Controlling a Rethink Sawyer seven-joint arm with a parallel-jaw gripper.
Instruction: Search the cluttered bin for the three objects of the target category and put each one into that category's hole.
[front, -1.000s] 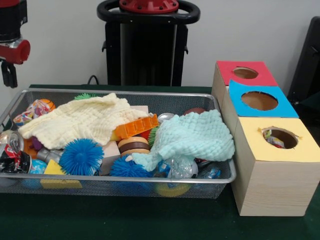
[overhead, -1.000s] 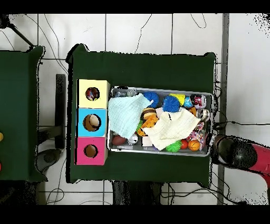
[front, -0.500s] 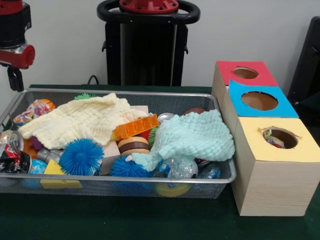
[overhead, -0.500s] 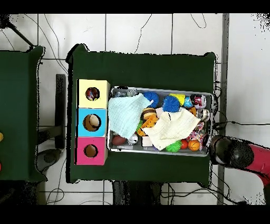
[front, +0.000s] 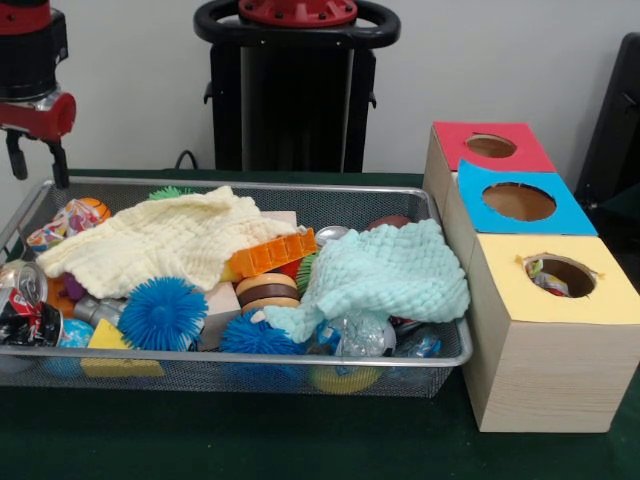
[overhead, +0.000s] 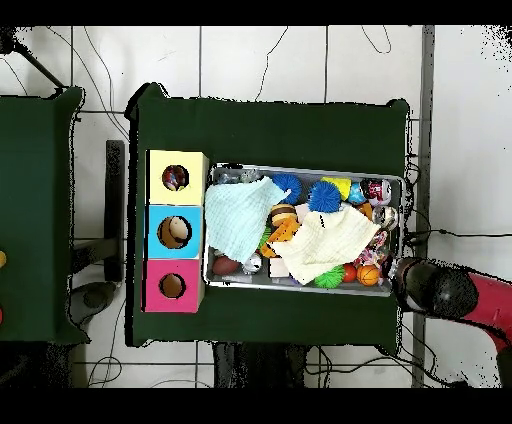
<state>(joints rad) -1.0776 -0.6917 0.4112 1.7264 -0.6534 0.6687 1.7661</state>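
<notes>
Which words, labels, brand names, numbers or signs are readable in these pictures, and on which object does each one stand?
No text can be read in either view.
Crushed can at the end of the wire bin: red, white and black print, too blurred to read.
Wrapper inside the yellow box hole: coloured print, too small to read.
Patterned ball: coloured markings, no legible letters.
Red box and blue box: plain tops, no labels.

We see soft, even room light with no hard shadows. The wire bin (front: 240, 355) casts only a faint shade on the green table (front: 300, 440). A small glare sits on the crushed can (front: 20, 290). Focus is mildly soft throughout.
</notes>
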